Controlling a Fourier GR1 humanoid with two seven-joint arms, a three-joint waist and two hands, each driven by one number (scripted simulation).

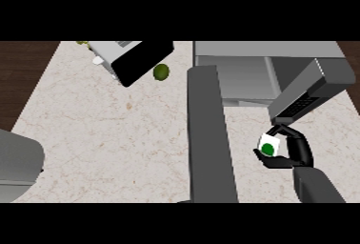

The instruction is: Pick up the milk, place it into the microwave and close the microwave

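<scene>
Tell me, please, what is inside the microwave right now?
The microwave stands open and the visible cavity floor looks bare. The milk is outside, held by the right robot hand. The cavity's right part is hidden behind a grey panel.

There is a single view, taken from the robot's head and facing steeply down onto the pale speckled stone counter top [105,138]. The counter fills most of the view. Dark brown wooden floor [21,71] shows at the far left. At the far right the grey box-shaped microwave [239,71] is seen from above, its open dark grey door [209,138] running toward the near edge. The robot's right hand [295,152] enters from the near right. A grey rounded shape [17,162] crosses the left edge.
</scene>
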